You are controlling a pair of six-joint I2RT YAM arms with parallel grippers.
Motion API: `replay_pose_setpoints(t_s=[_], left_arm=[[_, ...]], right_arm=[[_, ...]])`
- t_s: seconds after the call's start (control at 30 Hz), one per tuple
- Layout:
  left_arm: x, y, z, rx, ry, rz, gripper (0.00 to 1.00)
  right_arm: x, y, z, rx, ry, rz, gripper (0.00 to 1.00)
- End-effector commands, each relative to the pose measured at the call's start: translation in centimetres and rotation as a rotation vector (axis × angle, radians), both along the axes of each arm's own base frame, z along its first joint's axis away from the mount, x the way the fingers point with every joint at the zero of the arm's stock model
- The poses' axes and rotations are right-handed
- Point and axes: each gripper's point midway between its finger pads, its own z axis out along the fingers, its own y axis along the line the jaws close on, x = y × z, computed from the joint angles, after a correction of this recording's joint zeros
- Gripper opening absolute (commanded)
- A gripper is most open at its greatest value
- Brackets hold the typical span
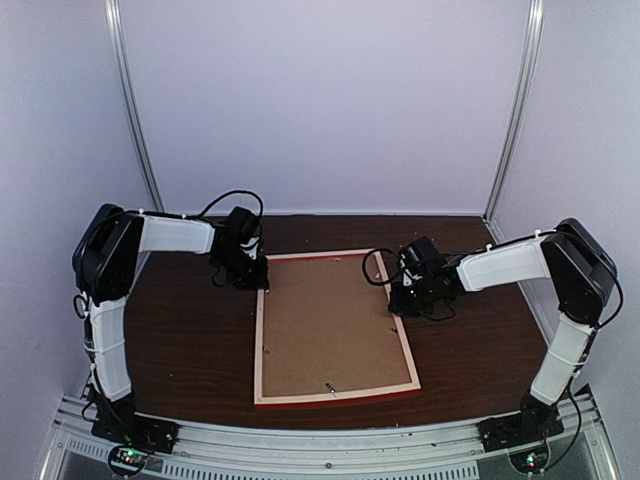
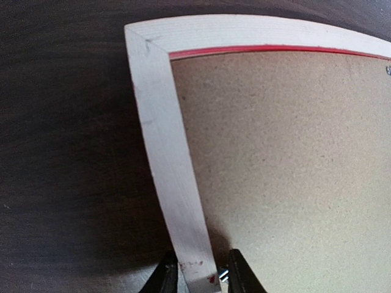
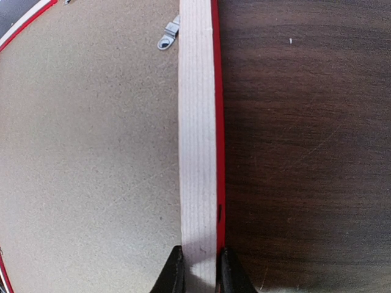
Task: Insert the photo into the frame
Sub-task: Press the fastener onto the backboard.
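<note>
Frame (image 1: 261,340) flat at the middle of the tabletop (image 1: 190,340), pale wood back facing up, brown board (image 1: 335,325) set inside. Left gripper (image 2: 201,278) near the frame's far left corner, fingers (image 2: 164,278) part open astride the left rail. Right gripper (image 3: 200,274) on the right rail's far half, fingers (image 3: 176,271) clamped across it, red edge alongside. Small metal tab (image 3: 166,38) on the board beside that rail.

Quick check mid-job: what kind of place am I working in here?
Probably a lab test booth, not a home: plain white walls with metal corner posts, a dark wooden table, and an aluminium mounting rail along its near edge. The picture frame lies back-up on the table.
</note>
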Motion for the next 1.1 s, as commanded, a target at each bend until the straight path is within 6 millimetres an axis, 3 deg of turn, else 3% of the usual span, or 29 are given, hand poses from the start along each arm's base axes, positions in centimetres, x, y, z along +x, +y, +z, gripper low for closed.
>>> replay_pose_setpoints(t_s=[0.0,0.33,0.6,0.9,1.07], left_arm=[[-3.9,0.8,-2.6,0.069,0.130,-0.063,0.24],[-2.9,-0.4,-1.8,0.037,0.123,-0.085,0.28],[-3.0,-0.7,-1.7,0.023,0.131,-0.089,0.23],[-2.9,-0.9,-0.5,-0.002,0.116,-0.074,0.54],[-3.2,-0.5,-0.8,0.011,0.123,-0.066,0.54]], right_arm=[[-0.9,1.7,-0.7,0.050,0.044,0.001,0.00],[-1.6,2.0,0.0,0.066,0.011,-0.031,0.00],[-2.4,2.3,0.1,0.072,0.005,-0.037,0.00],[-2.5,2.4,-0.3,0.067,0.009,-0.035,0.00],[-2.4,2.5,-0.5,0.066,0.010,-0.032,0.00]])
